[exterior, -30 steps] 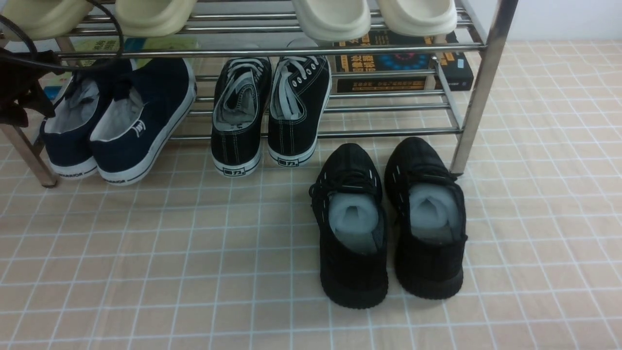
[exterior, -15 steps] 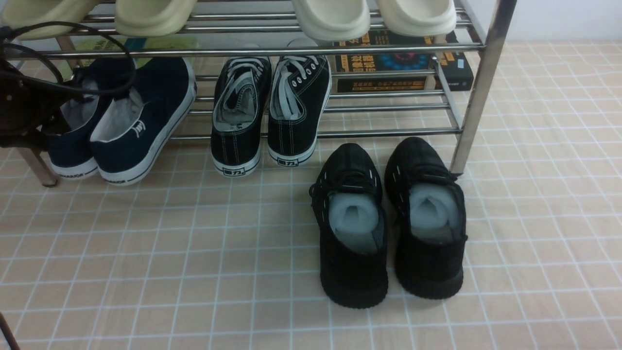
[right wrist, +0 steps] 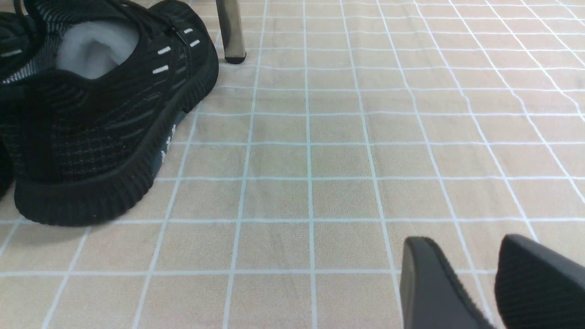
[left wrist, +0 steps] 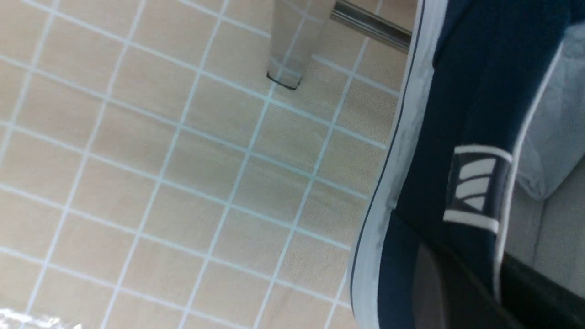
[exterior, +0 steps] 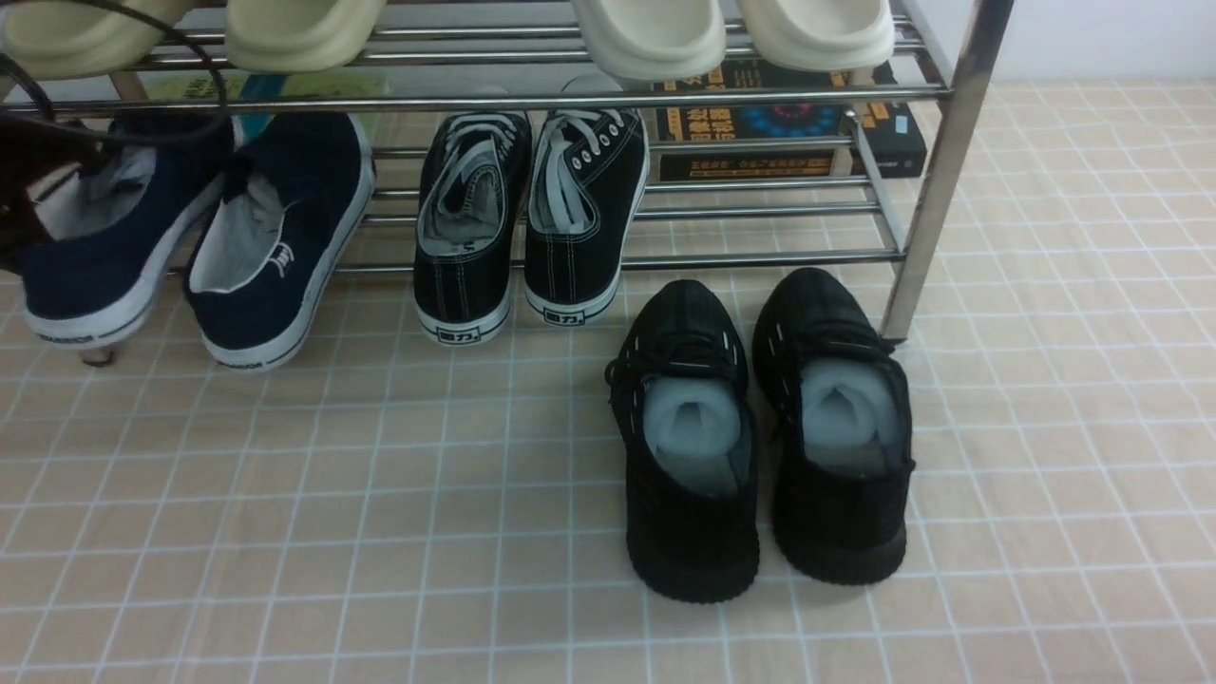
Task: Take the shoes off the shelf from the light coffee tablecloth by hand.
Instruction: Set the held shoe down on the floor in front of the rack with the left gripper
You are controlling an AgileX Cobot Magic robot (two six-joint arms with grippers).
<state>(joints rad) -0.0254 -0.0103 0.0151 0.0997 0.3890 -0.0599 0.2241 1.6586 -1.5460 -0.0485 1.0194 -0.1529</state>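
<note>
Since half a second ago, the left one of the navy shoes (exterior: 104, 256) has been swung out to the left and tipped. Its heel now hangs over the foot of the shelf (exterior: 936, 171) leg instead of standing next to its mate (exterior: 275, 237). A gap has opened between the two, and the mate has turned a little, its heel down on the light coffee tablecloth (exterior: 380, 494) covering the table. The toes of both still reach in under the shelf's rails. The left fingers (left wrist: 429, 292) grip the moved shoe's side wall, one outside it and one inside against the white lining. The right fingers (right wrist: 434, 283) hover low over bare cloth, slightly parted and holding nothing. The black lace-up sneakers (exterior: 522, 218), the all-black trainers (exterior: 760, 437), the cream slippers (exterior: 646, 38) on the upper rails and the books (exterior: 788, 123) at the back have not moved. The white sole strip at each navy heel carries dark print, too blurred to read for certain. Each navy shoe also has a small tab with white bars, seen close in the left wrist view. The sneakers' white heel labels show two Chinese characters, apparently 回力. The book covers carry yellow lettering too small to read.
</note>
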